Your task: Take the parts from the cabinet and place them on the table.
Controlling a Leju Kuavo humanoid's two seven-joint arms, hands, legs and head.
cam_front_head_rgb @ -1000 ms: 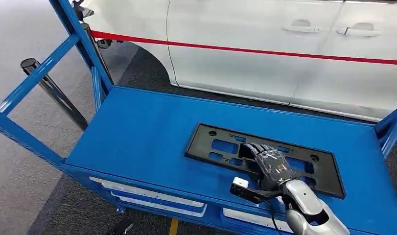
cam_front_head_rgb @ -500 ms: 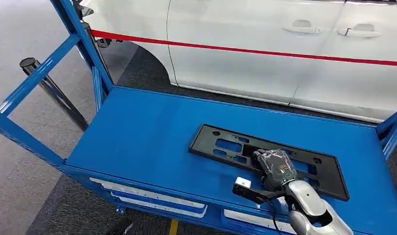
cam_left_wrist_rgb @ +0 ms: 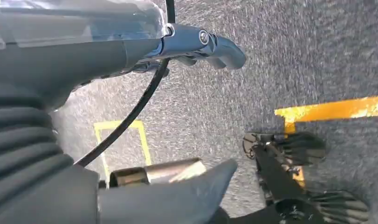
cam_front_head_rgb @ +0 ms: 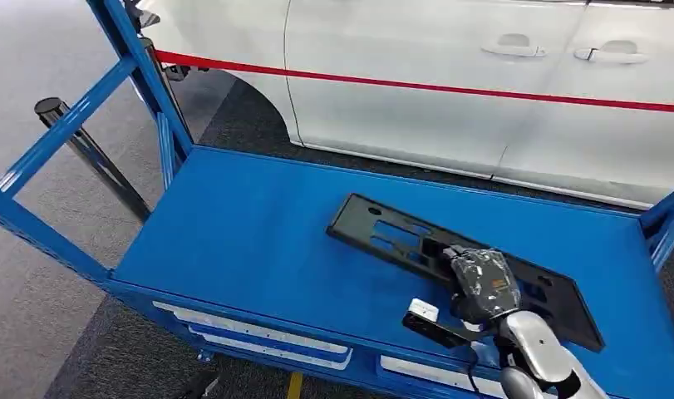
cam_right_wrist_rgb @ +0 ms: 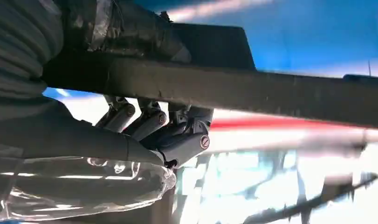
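On the blue shelf (cam_front_head_rgb: 250,224), the right hand (cam_front_head_rgb: 483,284) grips a flat black slotted plate (cam_front_head_rgb: 391,234), tilted.

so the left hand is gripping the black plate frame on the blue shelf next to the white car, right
Not quite: the right hand grips the black plate frame, as the head view shows. The rest holds: the frame is on the blue shelf beside the white car.

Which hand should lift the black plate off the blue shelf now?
The right. The right hand already grips the near edge of the black plate on the blue shelf, fingers curled under it. The left hand hangs over the floor, holding nothing.
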